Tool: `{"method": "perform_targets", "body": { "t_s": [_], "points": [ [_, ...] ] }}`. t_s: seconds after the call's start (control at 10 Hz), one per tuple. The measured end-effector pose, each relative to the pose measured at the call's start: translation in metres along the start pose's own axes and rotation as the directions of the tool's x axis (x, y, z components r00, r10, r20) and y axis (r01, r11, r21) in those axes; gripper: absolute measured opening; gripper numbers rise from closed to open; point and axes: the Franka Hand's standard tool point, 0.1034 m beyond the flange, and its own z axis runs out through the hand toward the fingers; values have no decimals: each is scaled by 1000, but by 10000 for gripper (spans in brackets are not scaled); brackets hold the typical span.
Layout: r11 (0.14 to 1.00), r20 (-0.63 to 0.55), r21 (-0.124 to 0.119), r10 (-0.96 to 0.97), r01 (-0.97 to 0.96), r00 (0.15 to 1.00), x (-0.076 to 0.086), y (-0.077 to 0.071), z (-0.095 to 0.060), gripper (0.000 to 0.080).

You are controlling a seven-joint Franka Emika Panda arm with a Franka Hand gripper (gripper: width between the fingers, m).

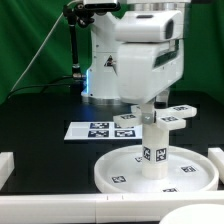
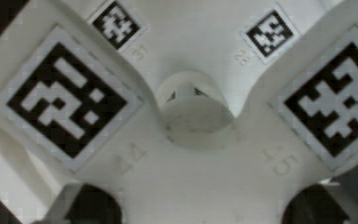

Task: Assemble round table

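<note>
end effector point(image 1: 158, 116) sits on the cross-shaped piece point(image 1: 160, 119), above the leg point(image 1: 156, 152); its fingers point(image 2: 87, 205) flank the piece, though whether they pinch it i cannot tell. by my reading the leg already stands upright in the middle of the round disc point(image 1: 120, 172), near the counter's point(image 1: 40, 115) front edge, and the cross still needs seating and turning. behind it, toward the back edge, lies the marker board point(image 1: 85, 129), well clear. nothing blocks the way.

Leg point(image 1: 156, 150) stands on disc point(image 1: 115, 172), cross-shaped piece point(image 1: 150, 120) atop
</note>
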Motion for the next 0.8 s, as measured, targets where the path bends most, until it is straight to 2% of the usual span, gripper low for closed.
{"method": "perform_targets", "body": {
  "t_s": [0.2,0.6,0.7,0.8],
  "points": [
    [966,1,3,259,-259,966,3,-4,1,440],
    [880,2,2,476,-476,880,4,-4,1,442],
    [832,2,3,554,-554,832,4,-4,1,442],
    [739,-1,15,674,-674,739,2,-4,1,442]
  ]
}}
